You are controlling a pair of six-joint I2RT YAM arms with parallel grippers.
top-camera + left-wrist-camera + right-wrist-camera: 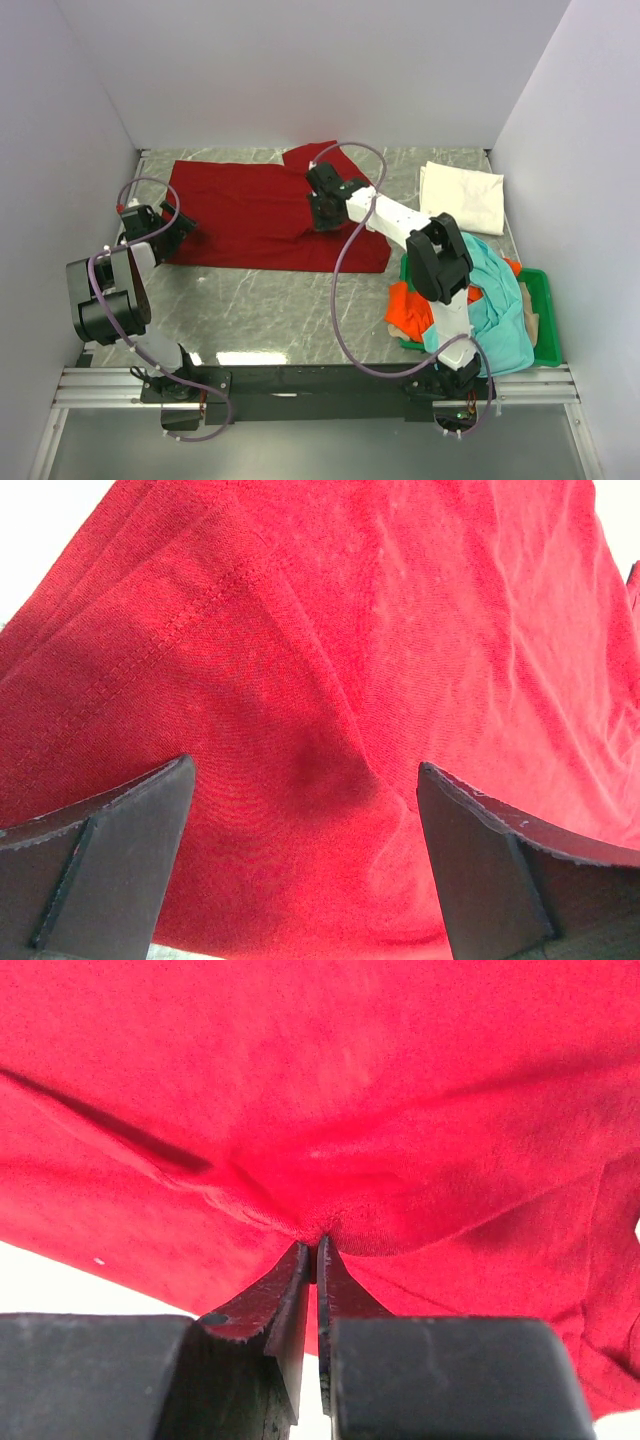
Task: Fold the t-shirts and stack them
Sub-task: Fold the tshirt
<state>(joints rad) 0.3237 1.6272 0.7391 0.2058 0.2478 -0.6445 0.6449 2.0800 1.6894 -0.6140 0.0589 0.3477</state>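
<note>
A large dark red t-shirt lies spread across the back middle of the table. My right gripper is shut on a pinch of its cloth near the shirt's right part, the jaws almost together. At the shirt's left edge my left gripper stands wide open, with the red cloth lying between and beyond its fingers. A folded white t-shirt rests at the back right. An orange t-shirt and a teal t-shirt are heaped at the front right.
A green plastic tray sits at the front right under the heaped shirts. White walls close in the table on the left, back and right. My right arm and its cable reach over the table's middle.
</note>
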